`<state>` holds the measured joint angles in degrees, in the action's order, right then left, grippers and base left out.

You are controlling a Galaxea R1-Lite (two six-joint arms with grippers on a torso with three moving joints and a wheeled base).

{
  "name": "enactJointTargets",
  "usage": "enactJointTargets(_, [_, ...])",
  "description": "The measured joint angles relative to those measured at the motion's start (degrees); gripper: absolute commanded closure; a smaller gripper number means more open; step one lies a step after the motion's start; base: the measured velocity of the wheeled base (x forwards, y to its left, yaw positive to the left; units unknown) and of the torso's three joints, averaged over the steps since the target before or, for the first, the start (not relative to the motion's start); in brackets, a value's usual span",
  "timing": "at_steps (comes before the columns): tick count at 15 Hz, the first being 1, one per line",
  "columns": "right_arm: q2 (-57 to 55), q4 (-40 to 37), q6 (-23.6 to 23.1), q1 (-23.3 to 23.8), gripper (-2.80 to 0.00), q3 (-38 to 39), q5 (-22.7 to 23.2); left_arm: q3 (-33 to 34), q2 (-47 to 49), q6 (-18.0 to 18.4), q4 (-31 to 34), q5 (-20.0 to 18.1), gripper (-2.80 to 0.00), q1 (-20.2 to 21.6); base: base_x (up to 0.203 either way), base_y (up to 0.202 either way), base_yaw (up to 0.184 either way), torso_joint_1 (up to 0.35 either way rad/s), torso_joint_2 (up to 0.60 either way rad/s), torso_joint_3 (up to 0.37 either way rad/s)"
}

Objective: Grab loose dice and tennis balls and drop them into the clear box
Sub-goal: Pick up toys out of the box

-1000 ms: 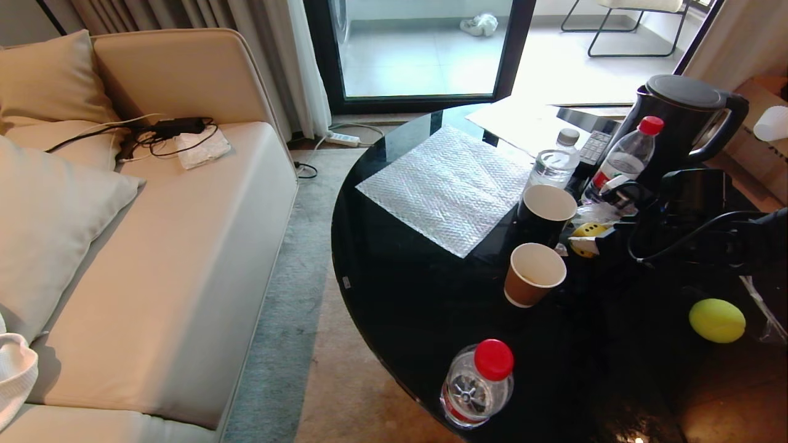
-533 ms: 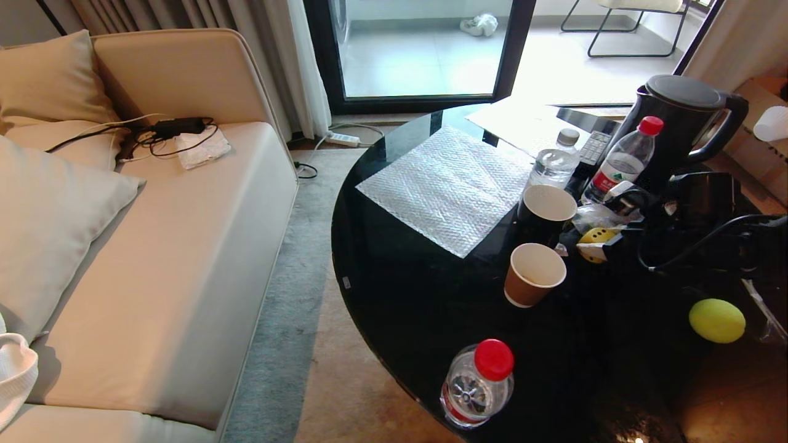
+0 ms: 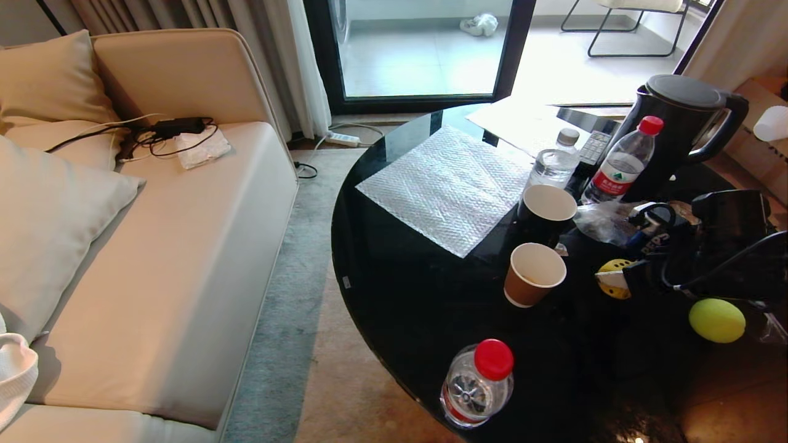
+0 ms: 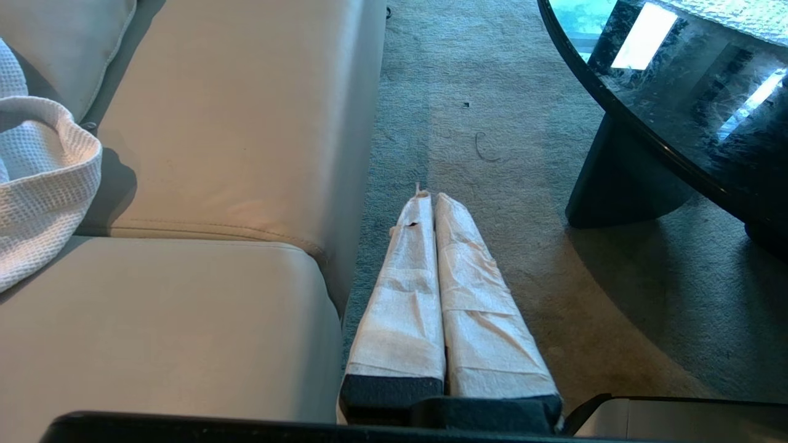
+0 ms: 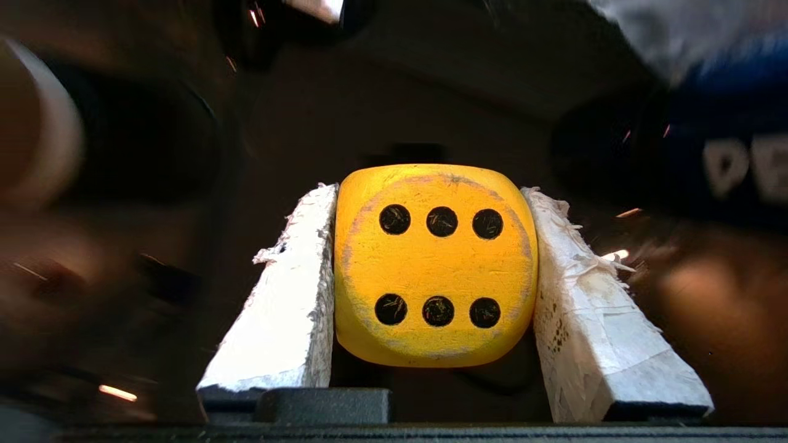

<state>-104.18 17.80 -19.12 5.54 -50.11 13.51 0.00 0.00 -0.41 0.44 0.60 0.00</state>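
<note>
Now the right gripper [image 3: 615,280] is clamping the yellow die [image 3: 614,277] and has been carrying it from beside the black cup [image 3: 545,215] toward lower right, near the tennis ball [image 3: 716,320]. Clear box not visible. Left gripper [image 4: 429,200], closed, is idling over carpet [image 4: 523,154].

Yellow die [image 5: 434,264], black dots; yellow-green ball [image 3: 716,320]

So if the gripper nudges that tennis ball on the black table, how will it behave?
The tennis ball is round and lies free on the glossy black table, so it will probably roll. It lies well in from the table's near edge, so it probably won't drop off. Its fuzzy surface likely grips well.
</note>
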Motion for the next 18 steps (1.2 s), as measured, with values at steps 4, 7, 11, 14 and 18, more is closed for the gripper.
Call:
enactJointTargets(4, [0.4,5.71,10.39,-1.5,0.0,1.19,-0.09,0.0,0.0,0.0,0.0,-0.02,0.0,0.0,0.0,0.0,0.0,0.0,0.0,0.0])
enactJointTargets(7, [-0.48,9.0,11.27,-2.23,0.0,2.52,-0.2,0.0,0.0,0.0,0.0,0.0,0.0,0.0,0.0,0.0,0.0,0.0,0.0,0.0])
enactJointTargets(11, [-2.67,11.98,11.21,-3.54,0.0,3.22,-1.71,0.0,0.0,0.0,0.02,0.0,0.0,0.0,0.0,0.0,0.0,0.0,0.0,0.0])
enactJointTargets(14, [-3.88,12.71,11.41,-3.86,-2.8,3.28,-3.64,0.0,0.0,0.0,0.01,-0.02,0.0,0.0,0.0,0.0,0.0,0.0,0.0,0.0])
enactJointTargets(18, [-3.82,13.0,11.44,-3.89,-2.8,3.29,-4.64,0.0,0.0,0.0,0.02,0.0,0.0,0.0,0.0,0.0,0.0,0.0,0.0,0.0])
